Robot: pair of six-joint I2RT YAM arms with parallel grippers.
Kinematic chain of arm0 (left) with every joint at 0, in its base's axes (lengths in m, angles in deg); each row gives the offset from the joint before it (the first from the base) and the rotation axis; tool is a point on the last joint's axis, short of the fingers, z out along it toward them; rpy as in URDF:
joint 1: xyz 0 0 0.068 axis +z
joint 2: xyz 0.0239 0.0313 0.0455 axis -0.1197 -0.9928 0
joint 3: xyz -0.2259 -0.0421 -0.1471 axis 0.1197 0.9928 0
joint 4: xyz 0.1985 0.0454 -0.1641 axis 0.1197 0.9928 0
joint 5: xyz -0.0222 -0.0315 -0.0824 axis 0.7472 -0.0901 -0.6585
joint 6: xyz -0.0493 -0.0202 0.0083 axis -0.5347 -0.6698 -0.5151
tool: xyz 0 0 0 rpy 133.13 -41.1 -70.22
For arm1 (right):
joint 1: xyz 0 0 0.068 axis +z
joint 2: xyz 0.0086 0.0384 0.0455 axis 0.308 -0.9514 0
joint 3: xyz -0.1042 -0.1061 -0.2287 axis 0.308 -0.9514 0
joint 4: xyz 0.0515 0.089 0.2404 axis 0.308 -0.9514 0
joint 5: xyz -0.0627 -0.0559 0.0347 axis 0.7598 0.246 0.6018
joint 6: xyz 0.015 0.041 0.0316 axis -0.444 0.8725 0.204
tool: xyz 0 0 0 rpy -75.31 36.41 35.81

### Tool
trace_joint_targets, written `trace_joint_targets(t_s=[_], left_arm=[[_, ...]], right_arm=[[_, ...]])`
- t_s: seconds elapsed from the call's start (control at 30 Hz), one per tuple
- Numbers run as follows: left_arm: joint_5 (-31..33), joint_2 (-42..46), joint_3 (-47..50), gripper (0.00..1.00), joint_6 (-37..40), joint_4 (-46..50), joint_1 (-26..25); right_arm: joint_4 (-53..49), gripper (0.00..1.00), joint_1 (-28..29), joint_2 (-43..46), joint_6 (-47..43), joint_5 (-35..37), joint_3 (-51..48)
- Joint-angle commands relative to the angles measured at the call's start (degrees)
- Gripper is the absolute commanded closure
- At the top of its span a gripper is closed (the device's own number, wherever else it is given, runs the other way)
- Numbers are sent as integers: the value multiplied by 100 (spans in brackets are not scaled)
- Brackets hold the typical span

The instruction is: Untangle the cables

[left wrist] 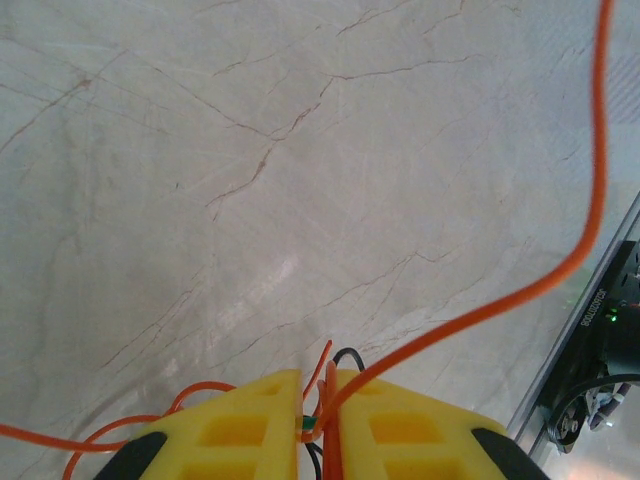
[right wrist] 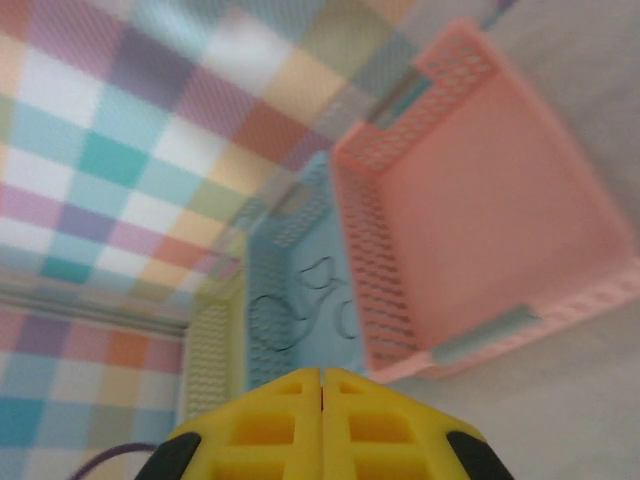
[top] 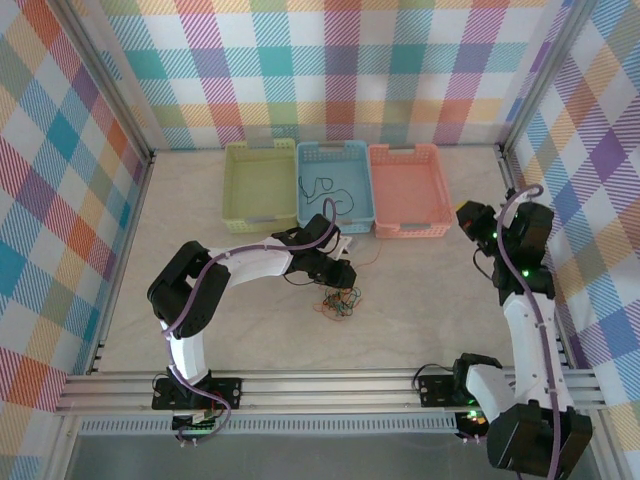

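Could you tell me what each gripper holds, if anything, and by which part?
The left gripper pinches the orange cable mid-length, strands trailing both sides; the right gripper is shut on nothing.

A short line of small white characters was printed on a black block [left wrist: 612,318] at the right edge of the left wrist view, just beside the metal rail [left wrist: 560,372] at the edge of the bench [left wrist: 250,200]. The line ran slantwise up the block. It was too small and blurred to be read with any certainty.
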Motion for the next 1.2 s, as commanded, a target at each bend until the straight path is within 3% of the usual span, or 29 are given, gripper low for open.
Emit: trace_joint_targets(t_s=[0.0,0.2,0.27,0.4,0.53,0.77,0.93,1.17], left_arm=[[-83,44,-29,83,108,149,-65],[-88,50,-36,83,113,140,-61],[-85,50,-30,83,116,144,-67],[-86,46,-38,83,117,144,-64],[-89,39,-53,83,129,164,-73],[-87,42,-44,83,142,154,-80],[-81,68,-20,83,140,125,-86],[-89,85,3,83,141,116,-81]], right_arm=[[-424,77,-124,190,-424,624,-470],[-386,52,-143,273,-365,-52,-906],[-579,48,-147,374,-425,-125,-927],[-165,50,-62,639,95,-930,-1329],[649,52,481,485,987,-1485,-1872],[1906,47,2331,-295,1884,-560,-2301],[3014,47,2868,-1361,2543,-480,-2373],[3802,46,3317,-2525,3027,-289,-2022]])
